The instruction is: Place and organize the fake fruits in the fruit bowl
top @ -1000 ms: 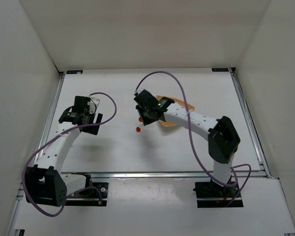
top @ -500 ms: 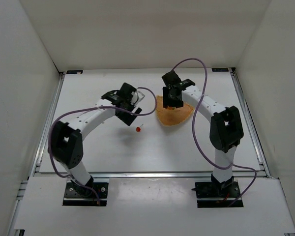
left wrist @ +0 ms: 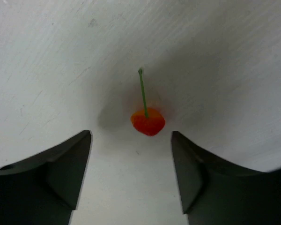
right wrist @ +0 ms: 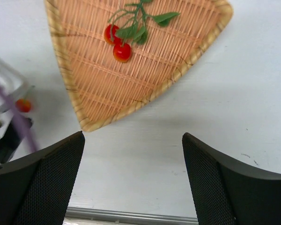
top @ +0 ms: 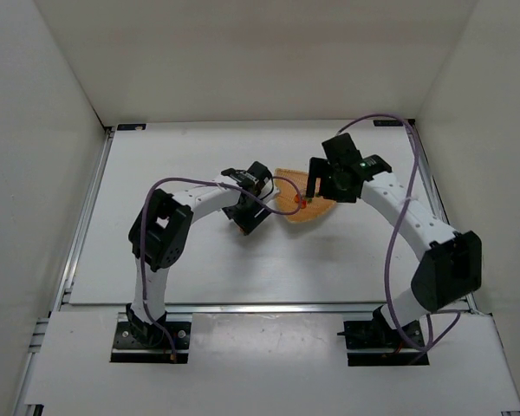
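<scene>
Though parted wide, closes on nothing with the left tool [left wrist: 131,140]: merely frames a loose cherry [left wrist: 148,123] on the white table [left wrist: 47,56], red-orange with a thin green stem pointing away from the wrist, clear of both dark fingers [left wrist: 61,173]. From overhead, hangs low with that tool just left of the basket [top: 321,208], by its near-left edge. Grips nothing with the right tool [right wrist: 133,140] either; spreads its mesh-textured fingers [right wrist: 37,187] wide above bare table, raised over the right part of the tan woven basket as seen from overhead. Inside the basket, well within the paler rim: a sprig of two red cherries [right wrist: 118,43] with green leaves [right wrist: 140,26], resting on the weave. Left of the basket in the right wrist view, on the table and apart from the rim: the same loose cherry, partly behind a clear plastic piece [right wrist: 7,79] and a purple cable [right wrist: 16,119].
</scene>
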You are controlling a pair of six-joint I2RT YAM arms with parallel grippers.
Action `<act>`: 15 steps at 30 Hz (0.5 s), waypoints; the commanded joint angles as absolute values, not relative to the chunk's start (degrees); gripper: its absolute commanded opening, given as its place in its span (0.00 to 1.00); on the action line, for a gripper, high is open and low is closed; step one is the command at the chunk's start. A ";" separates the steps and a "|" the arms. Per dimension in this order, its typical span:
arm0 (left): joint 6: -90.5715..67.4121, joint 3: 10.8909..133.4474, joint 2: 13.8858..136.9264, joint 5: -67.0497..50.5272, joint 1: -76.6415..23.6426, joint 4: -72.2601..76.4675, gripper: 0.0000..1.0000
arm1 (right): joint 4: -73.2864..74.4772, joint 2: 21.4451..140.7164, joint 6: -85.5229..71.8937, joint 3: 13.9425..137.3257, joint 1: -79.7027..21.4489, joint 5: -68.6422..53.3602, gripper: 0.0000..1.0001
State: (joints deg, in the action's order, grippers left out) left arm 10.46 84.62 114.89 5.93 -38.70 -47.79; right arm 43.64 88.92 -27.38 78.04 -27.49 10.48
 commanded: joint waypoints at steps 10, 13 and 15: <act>8.61 88.59 118.21 4.57 -38.58 -47.72 0.39 | 43.86 79.19 -31.99 72.07 -27.51 13.36 0.89; 8.61 88.59 118.21 4.57 -38.58 -47.72 0.23 | 43.86 79.19 -32.61 72.07 -27.51 13.36 0.89; 9.14 87.37 116.81 5.09 -38.58 -47.72 0.19 | 43.86 79.19 -32.61 72.07 -27.51 13.36 0.89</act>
State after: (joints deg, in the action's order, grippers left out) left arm 8.80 87.20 118.67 5.39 -38.68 -47.99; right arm 43.77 80.99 -31.62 71.99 -27.44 12.32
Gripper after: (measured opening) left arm 0.415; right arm 0.886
